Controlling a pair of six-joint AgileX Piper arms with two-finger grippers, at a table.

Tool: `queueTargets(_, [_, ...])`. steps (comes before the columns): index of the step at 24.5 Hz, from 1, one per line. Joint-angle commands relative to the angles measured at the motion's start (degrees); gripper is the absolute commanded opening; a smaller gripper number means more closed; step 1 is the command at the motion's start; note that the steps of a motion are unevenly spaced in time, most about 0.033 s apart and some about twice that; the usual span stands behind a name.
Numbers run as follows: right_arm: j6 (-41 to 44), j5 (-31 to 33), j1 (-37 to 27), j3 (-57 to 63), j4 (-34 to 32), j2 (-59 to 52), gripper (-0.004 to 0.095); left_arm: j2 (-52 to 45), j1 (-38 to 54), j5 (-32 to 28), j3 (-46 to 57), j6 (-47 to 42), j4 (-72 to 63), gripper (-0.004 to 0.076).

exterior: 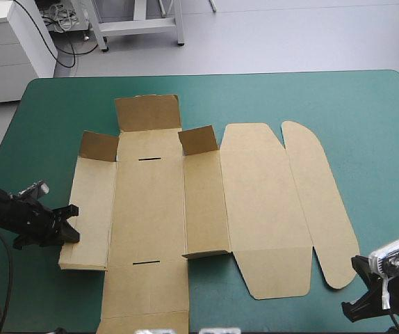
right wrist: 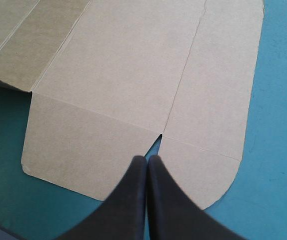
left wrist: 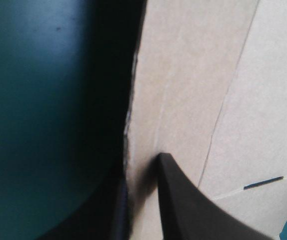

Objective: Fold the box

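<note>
Box (exterior: 165, 209) lies mostly flat on the teal-green cover (exterior: 366, 125), side-wall edge pinched in the left gripper (exterior: 71, 224); right gripper (right wrist: 147, 160) closed, empty, lid flap (right wrist: 93, 150) just ahead. Wall-raising seems in hand; next, swing that wall upright.

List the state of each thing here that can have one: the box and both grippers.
box: a mostly flat sheet, with three small far flaps raised.
left gripper: shut on the box's left edge.
right gripper: shut, holding nothing, by the box's near right corner.
</note>
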Motion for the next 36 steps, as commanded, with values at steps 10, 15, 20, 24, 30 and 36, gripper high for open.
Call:
queueTargets(10, [-0.54, -3.81, -0.13, -1.36, -0.43, 0.62, -0.0021, -1.77, -0.04, 4.05, -1.23, -0.51, -2.95, -0.0008])
queueTargets(15, [-0.54, -3.81, -0.13, -1.36, -0.43, 0.62, -0.0021, -1.89, -0.6, 4.05, -3.37, -0.92, -4.8, -0.0008])
queueTargets(20, [-0.54, -3.81, -0.13, -1.36, -0.43, 0.62, -0.0021, -1.89, -4.78, 4.05, -7.38, -4.56, 1.19, -0.0008])
queueTargets(24, [-0.54, -3.81, -0.13, -1.36, -0.43, 0.62, -0.0021, -1.89, -12.76, 4.05, -11.15, -11.39, 10.25, -0.0008])
queueTargets(30, [-0.54, -3.81, -0.13, -1.36, -0.43, 0.62, -0.0021, -1.89, -20.65, 4.05, -16.89, -15.71, 13.4, -0.0008])
queueTargets(36, [-0.54, -3.73, -0.13, -1.36, -0.43, 0.62, -0.0021, -1.89, -20.8, 4.05, -17.54, -15.87, 12.99, -0.0008])
